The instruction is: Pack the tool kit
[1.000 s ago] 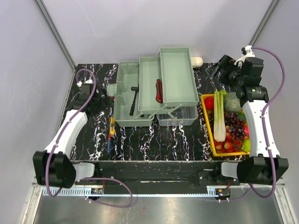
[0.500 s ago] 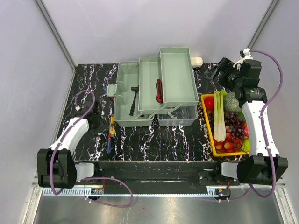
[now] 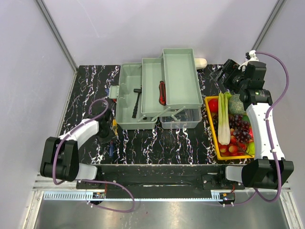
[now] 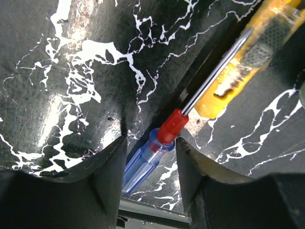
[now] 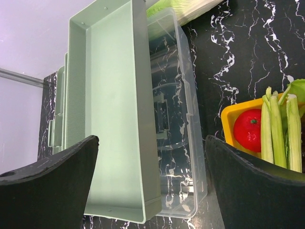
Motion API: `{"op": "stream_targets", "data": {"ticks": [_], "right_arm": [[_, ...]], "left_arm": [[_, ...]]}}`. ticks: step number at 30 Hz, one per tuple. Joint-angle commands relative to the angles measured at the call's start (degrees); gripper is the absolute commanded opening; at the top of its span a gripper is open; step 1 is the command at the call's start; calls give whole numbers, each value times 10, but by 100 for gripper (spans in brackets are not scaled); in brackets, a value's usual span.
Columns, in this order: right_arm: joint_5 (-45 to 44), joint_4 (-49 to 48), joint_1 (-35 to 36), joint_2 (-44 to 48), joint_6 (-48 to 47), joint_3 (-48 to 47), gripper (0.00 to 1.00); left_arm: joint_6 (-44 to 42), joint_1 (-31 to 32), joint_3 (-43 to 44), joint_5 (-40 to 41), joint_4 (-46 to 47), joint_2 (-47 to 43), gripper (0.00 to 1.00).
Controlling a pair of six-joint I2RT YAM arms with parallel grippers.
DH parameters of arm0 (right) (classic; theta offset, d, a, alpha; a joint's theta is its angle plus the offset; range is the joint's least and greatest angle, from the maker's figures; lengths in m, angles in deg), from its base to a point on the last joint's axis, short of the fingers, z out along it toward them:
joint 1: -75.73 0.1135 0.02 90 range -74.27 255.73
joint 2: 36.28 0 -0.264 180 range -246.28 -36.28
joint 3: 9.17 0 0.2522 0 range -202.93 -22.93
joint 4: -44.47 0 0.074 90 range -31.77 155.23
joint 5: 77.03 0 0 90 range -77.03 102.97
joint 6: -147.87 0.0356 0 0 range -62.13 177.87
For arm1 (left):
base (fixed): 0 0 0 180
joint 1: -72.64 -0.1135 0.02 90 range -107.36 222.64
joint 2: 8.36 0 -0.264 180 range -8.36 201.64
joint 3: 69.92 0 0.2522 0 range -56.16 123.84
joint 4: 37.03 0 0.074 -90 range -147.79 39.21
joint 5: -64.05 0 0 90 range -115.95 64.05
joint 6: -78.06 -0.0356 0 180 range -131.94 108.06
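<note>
Blue-handled, the screwdriver (image 4: pixel 172 125) lay on the counter (image 4: pixel 62 71) inside our open left hand (image 4: pixel 150 145), handle towards the palm, shaft pointing away up-right. The box (image 3: pixel 125 95) stood just beyond; our right hand (image 5: pixel 151 143), also open, hung well apart.

The left arm (image 3: pixel 82 131): white moulded shell, black cylindrical joint housings (image 3: pixel 57 161), mauve cable (image 3: pixel 97 103) looped alongside. The right arm (image 3: pixel 259 125): matching white shell, black joints, second mauve cable (image 3: pixel 287 71). The left hand (image 4: pixel 150 143): two matte black wedge-shaped fingers (image 4: pixel 102 183). The right hand (image 5: pixel 151 140): two broad matte black fingers (image 5: pixel 47 188).
</note>
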Motion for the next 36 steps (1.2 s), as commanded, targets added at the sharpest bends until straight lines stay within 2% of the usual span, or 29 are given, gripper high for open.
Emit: {"op": "stream_targets", "data": {"ticks": [1, 4, 6, 8, 12, 20, 24, 28, 31, 36], "right_arm": [[-16, 6, -2, 6, 0, -16, 98], [-12, 3, -1, 7, 1, -18, 98], [1, -2, -2, 8, 0, -22, 98], [22, -14, -2, 9, -2, -25, 98], [80, -31, -1, 6, -20, -35, 99], [159, -70, -1, -2, -7, -45, 99], [224, -106, -1, -3, 10, -37, 99], [333, -155, 24, -16, 27, -34, 99], [346, -151, 89, -27, -1, -47, 99], [347, -172, 181, -58, 0, -55, 99]], "left_arm": [[-3, 2, 4, -1, 28, 28, 49], [-5, 2, 8, -6, 35, 42, 45], [-5, 2, 13, -2, 37, 49, 34], [-3, 2, 20, 10, 31, 47, 16], [7, 2, 33, 44, 16, 12, 0], [0, 2, 126, 113, -41, -30, 0], [-26, 2, 192, 106, -48, -56, 0], [-51, 13, 293, 53, -63, -49, 0], [-59, 38, 362, 3, -58, -36, 0], [-50, 61, 448, -209, 22, 4, 0]]}}
